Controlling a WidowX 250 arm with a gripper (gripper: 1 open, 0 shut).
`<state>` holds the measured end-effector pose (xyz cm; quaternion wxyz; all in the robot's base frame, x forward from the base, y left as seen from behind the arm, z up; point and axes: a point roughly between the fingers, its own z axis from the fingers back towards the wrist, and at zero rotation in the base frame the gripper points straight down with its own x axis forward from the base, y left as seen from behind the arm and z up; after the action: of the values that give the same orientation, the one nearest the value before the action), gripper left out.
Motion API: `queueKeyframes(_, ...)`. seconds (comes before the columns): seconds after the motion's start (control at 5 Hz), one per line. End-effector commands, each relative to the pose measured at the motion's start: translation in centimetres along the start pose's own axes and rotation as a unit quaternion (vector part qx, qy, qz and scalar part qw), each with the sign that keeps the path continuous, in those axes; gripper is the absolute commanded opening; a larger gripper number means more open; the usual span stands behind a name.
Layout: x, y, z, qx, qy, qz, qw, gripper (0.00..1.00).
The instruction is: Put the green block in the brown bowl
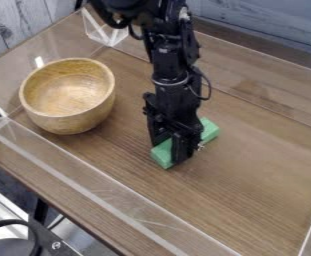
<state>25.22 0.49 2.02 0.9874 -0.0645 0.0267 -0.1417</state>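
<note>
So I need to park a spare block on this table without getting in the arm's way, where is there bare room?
Bare wood lies along the near edge of the table, in front of the brown bowl and the gripper, and to the right of the green block. The strip between bowl and gripper is narrow. The bowl itself is empty.

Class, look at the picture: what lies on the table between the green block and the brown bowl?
Nothing: in the camera view, only bare wooden table separates green block from brown bowl.
</note>
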Motion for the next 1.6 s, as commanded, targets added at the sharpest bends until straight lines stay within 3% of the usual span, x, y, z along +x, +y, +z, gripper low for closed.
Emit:
queueKeyframes(0.0,0.7,-0.1,0.3,0.002,-0.014,-0.010,0.9999,0.00)
queueKeyframes(0.4,0.7,-0.3,0.1,-0.003,-0.012,-0.013,0.9998,0.00)
queueKeyframes(1.0,0.2,-0.2,2.8,-0.004,-0.029,0.002,0.9996,0.00)
queueKeyframes(1.2,0.1,0.3,5.2,0.002,-0.049,0.015,0.9987,0.00)
queueKeyframes(1.4,0.0,2.3,8.3,0.012,-0.075,0.045,0.9961,0.00)
